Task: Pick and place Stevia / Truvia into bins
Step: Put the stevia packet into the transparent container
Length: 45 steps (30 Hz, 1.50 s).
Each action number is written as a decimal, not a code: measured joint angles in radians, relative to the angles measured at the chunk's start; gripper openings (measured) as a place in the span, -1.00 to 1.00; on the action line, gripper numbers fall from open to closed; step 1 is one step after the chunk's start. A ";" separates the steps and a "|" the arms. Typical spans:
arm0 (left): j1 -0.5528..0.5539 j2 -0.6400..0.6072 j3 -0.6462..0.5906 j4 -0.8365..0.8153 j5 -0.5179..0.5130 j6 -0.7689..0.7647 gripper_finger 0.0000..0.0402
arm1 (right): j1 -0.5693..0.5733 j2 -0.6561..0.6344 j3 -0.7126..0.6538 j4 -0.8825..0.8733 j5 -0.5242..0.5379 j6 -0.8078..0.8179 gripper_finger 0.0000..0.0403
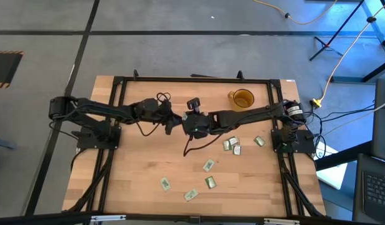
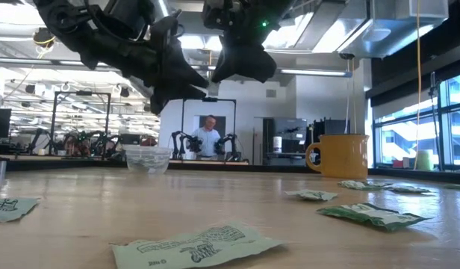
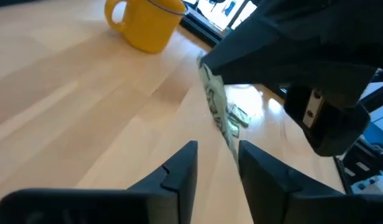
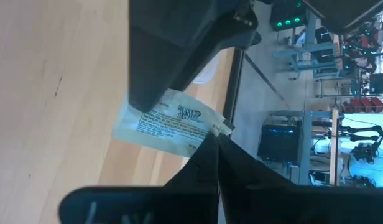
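Your light wooden table point(image 1: 142, 181) fills the middle of the high view, with both dark arms reaching in to meet above its centre, well off the surface.

The amber-yellow translucent mug with a side handle point(image 1: 242, 99) stands toward the far right part of the table, and the clear see-through plastic cup point(image 2: 147, 159) stands to the mug's left in the low view, just below the raised arms.

Your right gripper point(image 4: 217, 138) has its two dark fingers pressed together on the corner of a green and white paper sachet point(image 4: 168, 122), which hangs in the air between the two arms. In the left wrist view you see this sachet edge-on, hanging from the right gripper.

Your left gripper point(image 3: 217, 163) faces the right one, its fingers point(image 3: 179, 171) standing apart with a clear gap, the held sachet's lower end just at that gap. You cannot tell from these views whether the left fingers touch the paper.

The other green and white sachets point(image 1: 232, 145) lie flat and scattered over the near right half of the table, a small cluster beside the right arm's base and several point(image 1: 209, 182) more spread nearer the front edge.
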<state>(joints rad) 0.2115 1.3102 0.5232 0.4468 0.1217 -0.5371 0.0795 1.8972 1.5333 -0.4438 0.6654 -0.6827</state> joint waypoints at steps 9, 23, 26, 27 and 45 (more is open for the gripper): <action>0.000 0.000 0.000 0.005 -0.022 0.054 -0.93 | 0.002 0.000 0.000 0.002 -0.001 0.001 -0.95; 0.049 -0.051 0.000 -0.065 -0.026 0.103 -0.98 | 0.023 -0.024 0.001 -0.156 -0.011 0.164 -0.35; 0.085 -0.100 0.000 -0.183 -0.040 0.114 -0.98 | 0.023 -0.064 0.001 -0.282 -0.058 0.324 -0.21; 0.099 -0.119 0.000 -0.229 -0.046 0.116 -0.98 | 0.023 -0.078 0.001 -0.324 -0.086 0.385 -0.18; 0.257 -0.171 0.021 -0.680 -0.307 0.314 -0.98 | 0.061 -0.294 -0.297 -0.449 -0.145 0.840 -0.09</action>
<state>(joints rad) 0.4689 1.1389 0.5441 -0.2336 -0.1857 -0.2226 0.1401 1.6030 1.2360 -0.8926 0.5202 0.1571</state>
